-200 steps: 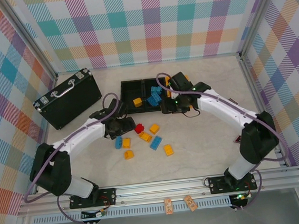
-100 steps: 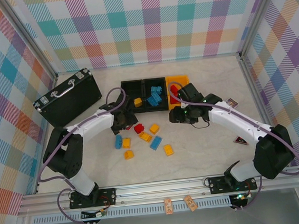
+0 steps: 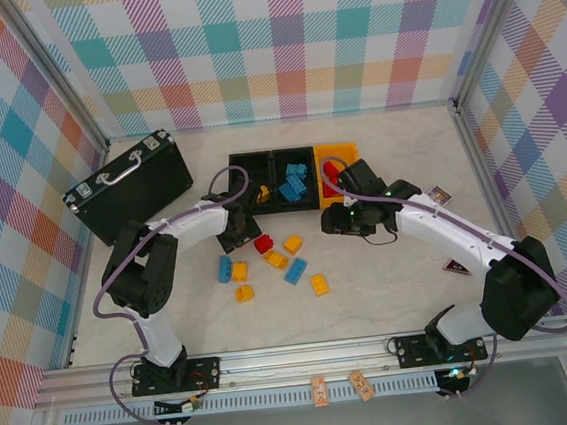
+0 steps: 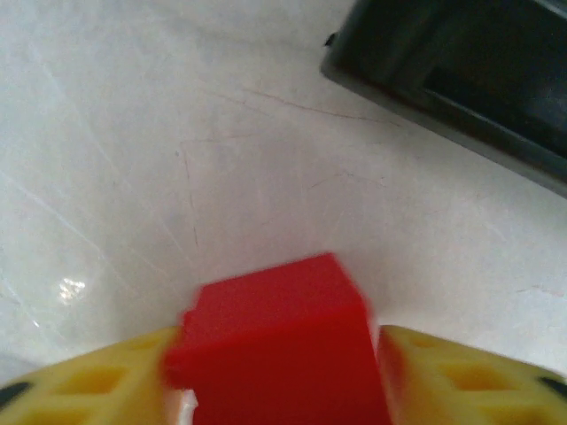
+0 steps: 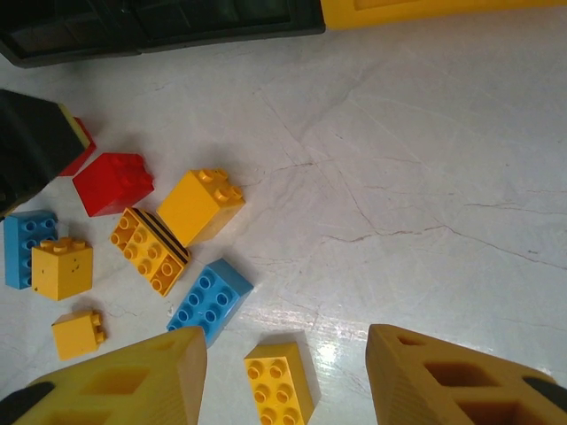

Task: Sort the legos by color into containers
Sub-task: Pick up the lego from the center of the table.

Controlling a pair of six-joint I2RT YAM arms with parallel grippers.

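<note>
Left pincer [image 4: 275,376] is closing around red lego [image 4: 266,328].

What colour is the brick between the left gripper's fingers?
Red. The brick shows best in the left wrist view.

A white-shelled left arm [image 3: 186,225] and right arm [image 3: 435,220] with black joints were seen; purple cables [image 3: 225,170] were looped alongside, and 4 yellow hollowed fingers [image 5: 120,381] were fitted.
</note>
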